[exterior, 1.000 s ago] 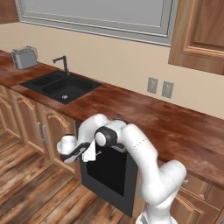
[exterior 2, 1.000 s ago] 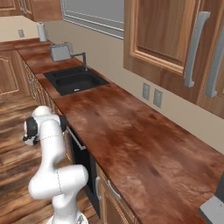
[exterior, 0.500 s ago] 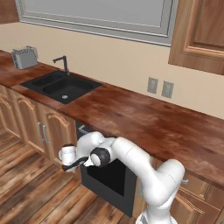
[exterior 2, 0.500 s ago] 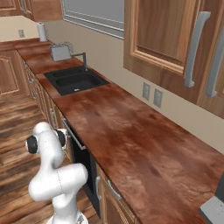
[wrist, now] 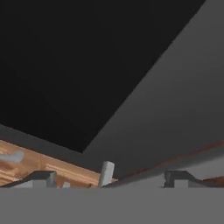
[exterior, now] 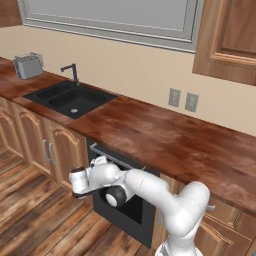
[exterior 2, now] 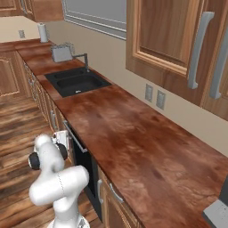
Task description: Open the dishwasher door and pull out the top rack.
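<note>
Far left on the reddish-brown wooden tabletop (exterior: 165, 135) stands a small silver toaster (exterior: 28, 65), then a black sink basin (exterior: 72, 99) with a thin dark faucet (exterior: 71, 72). Below that run brown wooden cabinet doors (exterior: 30, 145). Right of them, under the tabletop's edge, sits the dishwasher door (exterior: 131, 210), a large flat black panel in a dark grey frame, with its long grey bar handle (exterior: 116, 157) across the top. The door looks shut or nearly so; I cannot tell whether a crack has opened. The top rack is presumably behind it.

The white arm reaches low across the door, and its end effector (exterior: 80, 181) hangs at the door's left side, just below the handle's end. In the hand view the two grey fingertips (wrist: 43, 178) stand spread wide, facing the black panel (wrist: 65, 65) and grey frame (wrist: 175, 109) up close; the small grey stub (wrist: 106, 173) between them looks like the handle end.

Judged from here, the handle is not yet caught. The risk is that the fingers press together beside or beneath the bar rather than around it, since the end effector sits at the handle's very end; a pull would then slip off and leave the door shut. A grip so near the end could also twist off once the door starts swinging down
</note>
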Controlling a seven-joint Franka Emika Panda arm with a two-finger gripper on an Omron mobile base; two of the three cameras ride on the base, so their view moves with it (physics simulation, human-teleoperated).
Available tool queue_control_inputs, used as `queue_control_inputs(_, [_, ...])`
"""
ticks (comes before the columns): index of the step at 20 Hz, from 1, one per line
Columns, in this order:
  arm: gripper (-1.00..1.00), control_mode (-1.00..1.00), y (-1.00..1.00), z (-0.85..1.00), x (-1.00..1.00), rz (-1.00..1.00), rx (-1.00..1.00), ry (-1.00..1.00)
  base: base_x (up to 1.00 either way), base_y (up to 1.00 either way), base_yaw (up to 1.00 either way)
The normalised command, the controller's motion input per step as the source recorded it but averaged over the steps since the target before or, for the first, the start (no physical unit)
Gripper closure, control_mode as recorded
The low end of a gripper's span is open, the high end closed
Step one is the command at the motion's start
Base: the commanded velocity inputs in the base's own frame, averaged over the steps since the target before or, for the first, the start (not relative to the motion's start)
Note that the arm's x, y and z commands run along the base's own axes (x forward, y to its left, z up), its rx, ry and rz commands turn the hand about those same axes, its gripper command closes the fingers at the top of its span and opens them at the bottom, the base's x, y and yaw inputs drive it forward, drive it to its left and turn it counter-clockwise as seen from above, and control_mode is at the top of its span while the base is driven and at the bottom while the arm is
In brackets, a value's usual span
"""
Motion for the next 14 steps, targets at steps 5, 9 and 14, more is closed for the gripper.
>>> queue_control_inputs(5, [-1.00,-1.00,0.09,0.11,-0.24,-0.01,-0.30,-0.42,0.00,0.00,0.00])
queue_control_inputs(9, [-1.00,-1.00,0.00,0.01,-0.13,-0.05,-0.12,-0.25,0.00,0.00,0.00])
queue_control_inputs(14, [-1.00,-1.00,-0.16,0.14,0.03,0.15,0.14,0.00,0.00,0.00,0.00])
